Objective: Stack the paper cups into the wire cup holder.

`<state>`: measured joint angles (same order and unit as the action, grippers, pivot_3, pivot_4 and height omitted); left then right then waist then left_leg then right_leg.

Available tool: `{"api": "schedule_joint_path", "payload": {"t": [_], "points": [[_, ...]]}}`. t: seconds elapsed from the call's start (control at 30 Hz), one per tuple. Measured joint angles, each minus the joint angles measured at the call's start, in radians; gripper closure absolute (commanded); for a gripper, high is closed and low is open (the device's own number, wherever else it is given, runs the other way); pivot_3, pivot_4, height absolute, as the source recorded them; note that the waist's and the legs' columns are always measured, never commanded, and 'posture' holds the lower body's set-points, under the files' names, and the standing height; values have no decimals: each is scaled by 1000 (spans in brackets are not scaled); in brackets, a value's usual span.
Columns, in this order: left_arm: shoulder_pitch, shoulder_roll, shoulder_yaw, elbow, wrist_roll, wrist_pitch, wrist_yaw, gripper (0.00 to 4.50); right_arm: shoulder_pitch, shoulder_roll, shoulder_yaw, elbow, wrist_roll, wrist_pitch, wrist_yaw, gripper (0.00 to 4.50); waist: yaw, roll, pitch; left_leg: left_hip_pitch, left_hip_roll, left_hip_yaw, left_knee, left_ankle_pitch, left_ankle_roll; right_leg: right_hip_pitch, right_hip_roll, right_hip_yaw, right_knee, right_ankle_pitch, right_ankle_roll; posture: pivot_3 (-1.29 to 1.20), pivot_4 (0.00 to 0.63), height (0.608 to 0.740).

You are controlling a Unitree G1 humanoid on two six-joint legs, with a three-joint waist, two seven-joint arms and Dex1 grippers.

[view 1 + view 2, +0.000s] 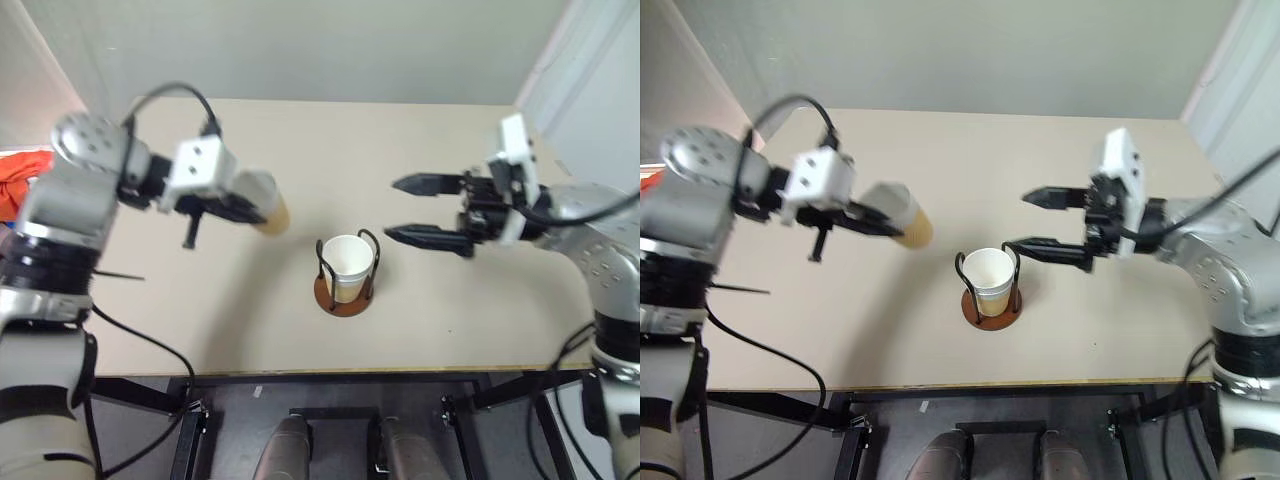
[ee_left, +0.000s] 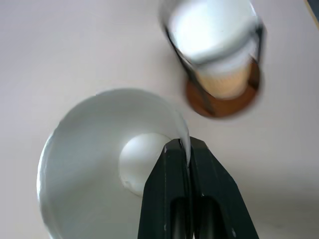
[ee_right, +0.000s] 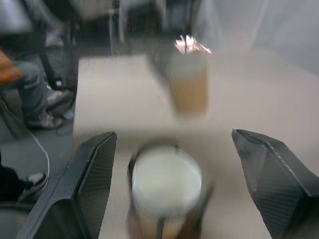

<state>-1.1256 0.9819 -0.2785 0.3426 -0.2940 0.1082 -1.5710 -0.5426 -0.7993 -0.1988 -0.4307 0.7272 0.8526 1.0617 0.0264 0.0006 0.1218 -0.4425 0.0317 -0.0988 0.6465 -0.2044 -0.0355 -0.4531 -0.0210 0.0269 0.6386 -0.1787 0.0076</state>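
My left gripper is shut on the rim of a paper cup, pinching the cup wall between its fingers. That cup hangs tilted above the table, to the left of the wire cup holder. The holder has a reddish-brown disc base and thin black wire loops. Another paper cup stands upright inside it. To the right of the holder, my right gripper is open, pointing toward it with nothing between its fingers.
The beige table has its front edge close below the holder. An orange cloth lies off the table's left side. In the right wrist view a seated person's legs show beyond the left table edge.
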Motion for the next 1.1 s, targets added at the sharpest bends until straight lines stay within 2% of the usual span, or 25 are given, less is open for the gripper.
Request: {"api": "schedule_joint_path", "payload": {"t": [0.13, 0.27, 0.37, 0.47, 0.6, 0.83, 1.07, 1.1], "points": [[-153, 48, -104, 20, -164, -34, -1, 4462, 256, -54, -199, -45, 35, -6, 24, 571, 1, 1, -1, 0, -1, 2, 0, -2, 3, 2, -1, 3, -7, -2, 8, 0, 150, 740], [-208, 55, -292, -6, -357, -66, -2, 4462, 563, -54, -368, -153, 49, -21, 39, 571, 1, 2, -1, 0, -1, 3, 2, -3, 4, 5, 0, 3, -8, -4, 14, 0, 150, 740], [-248, 21, -404, -3, -423, -104, -2, 4462, 642, -31, -463, -233, 108, -16, -3, 571, -3, 1, 0, 0, -2, 4, 3, -3, 4, 6, 1, 3, -10, -2, 17, 0, 150, 740], [-307, -30, -478, 21, -460, -160, -2, 4462, 688, -25, -509, -292, 168, -11, -48, 571, -4, 1, 0, -1, -3, 4, 7, -5, 6, 9, 1, 4, -11, -2, 19, 0, 150, 740], [-347, -76, -568, 34, -488, -230, -2, 4462, 676, -48, -519, -310, 220, -9, -110, 571, -3, 2, 0, -1, -3, 4, 18, -11, 11, 13, 1, 5, -11, -3, 23, 0, 150, 740], [-356, -78, -715, 41, -470, -358, -3, 4462, 665, -85, -518, -332, 279, -10, -191, 571, 2, 2, 0, -3, -4, 4, 21, -15, 13, 14, 1, 6, -12, -6, 29, 0, 150, 740], [-357, -106, -753, 84, -449, -408, -3, 4462, 668, -116, -518, -348, 323, -13, -230, 571, 13, 2, 0, -7, -5, 3, 22, -19, 14, 13, 1, 6, -12, -6, 38, 0, 150, 740], [-357, -121, -753, 98, -437, -413, -3, 4285, 668, -117, -518, -351, 330, -15, -234, 571, 16, 2, 0, -7, -5, 2, 23, -19, 14, 13, 1, 6, -12, -6, 38, 0, 150, 740]]}}
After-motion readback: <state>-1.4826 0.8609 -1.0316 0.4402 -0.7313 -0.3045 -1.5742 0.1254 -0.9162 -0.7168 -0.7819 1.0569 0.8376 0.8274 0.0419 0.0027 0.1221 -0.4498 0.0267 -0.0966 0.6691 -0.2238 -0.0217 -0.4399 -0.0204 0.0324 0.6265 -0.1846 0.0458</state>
